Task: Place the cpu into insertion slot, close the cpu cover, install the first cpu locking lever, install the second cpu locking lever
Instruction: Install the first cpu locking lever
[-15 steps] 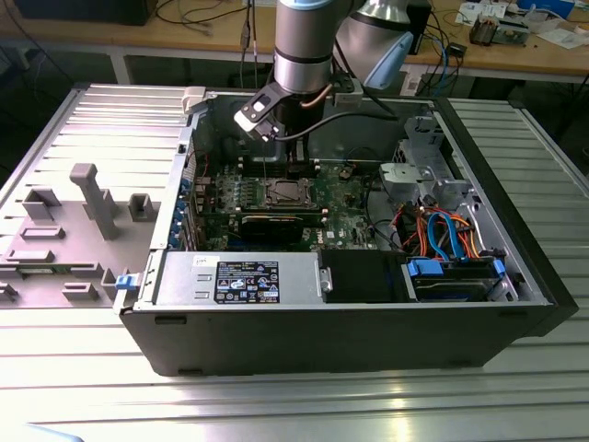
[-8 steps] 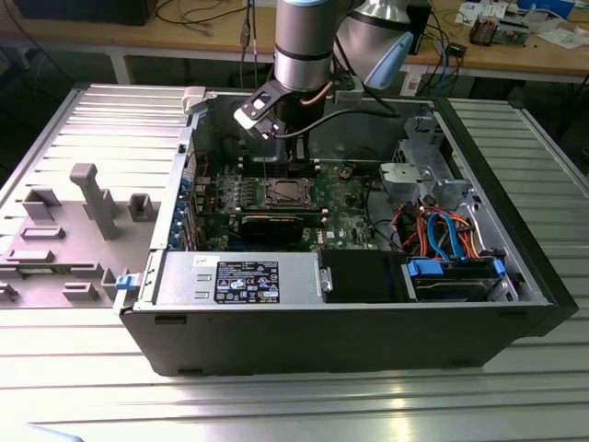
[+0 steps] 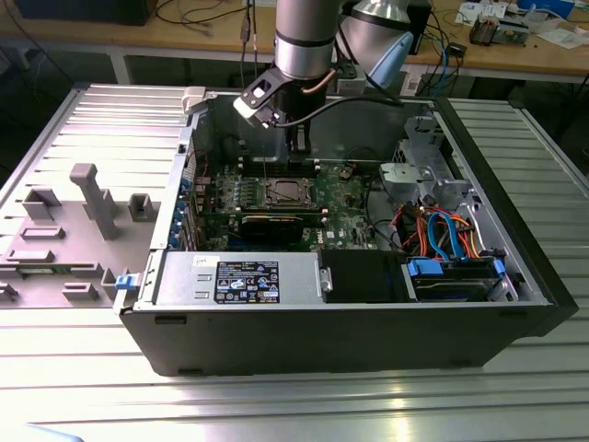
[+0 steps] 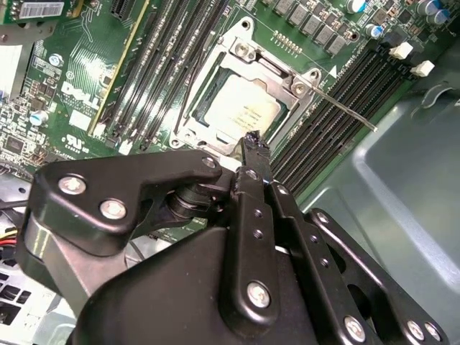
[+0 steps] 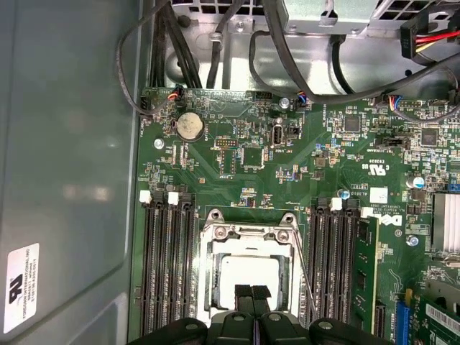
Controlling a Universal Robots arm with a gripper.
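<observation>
The motherboard was deep green with fine white print, crossed by black memory slots with white end clips. On it the cpu showed a pale silvery-grey top inside the brighter silver cpu cover. The gripper was matt black with silver screw heads, under a silver-grey arm. In the exterior view the case was dark grey to black, its label black with blue and white marks, the cables blue, orange and red, and the ribbed table plain silver.
</observation>
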